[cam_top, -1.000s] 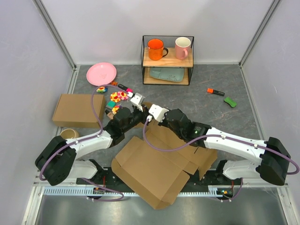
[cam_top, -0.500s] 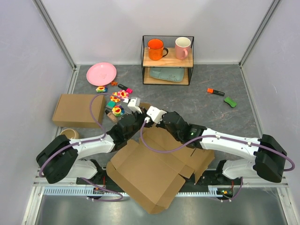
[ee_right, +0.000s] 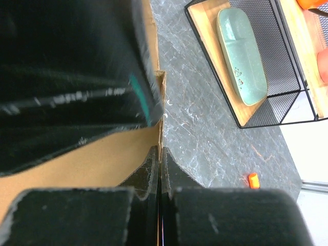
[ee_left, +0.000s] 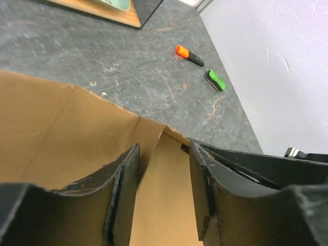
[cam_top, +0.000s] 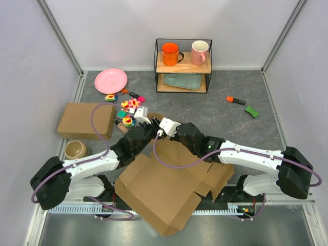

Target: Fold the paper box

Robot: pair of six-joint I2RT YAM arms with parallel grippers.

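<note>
The paper box point(cam_top: 164, 192) is a large brown cardboard sheet with its flaps partly raised, lying at the near middle of the table. My right gripper point(cam_top: 161, 134) is shut on the thin upright edge of a far flap, seen pinched between its fingers in the right wrist view point(ee_right: 160, 156). My left gripper point(cam_top: 151, 131) is right beside it, open, with its fingers astride a flap corner point(ee_left: 163, 169) and the cardboard point(ee_left: 61, 128) beneath. The left gripper's dark body fills the top left of the right wrist view. The cardboard point(ee_right: 97, 164) shows there too.
A second closed brown box point(cam_top: 84, 120) and a bowl point(cam_top: 75, 149) sit at the left. Small colourful toys point(cam_top: 129, 107) and a pink plate point(cam_top: 110, 80) lie beyond. A wire rack point(cam_top: 183, 84) with mugs stands at the back. An orange marker point(cam_top: 236, 100) and a green piece point(cam_top: 251, 110) lie at the right.
Both grippers and the cardboard sheet have shifted slightly left and toward the near edge. The left arm's elbow has moved off the bowl, which now shows fully.
</note>
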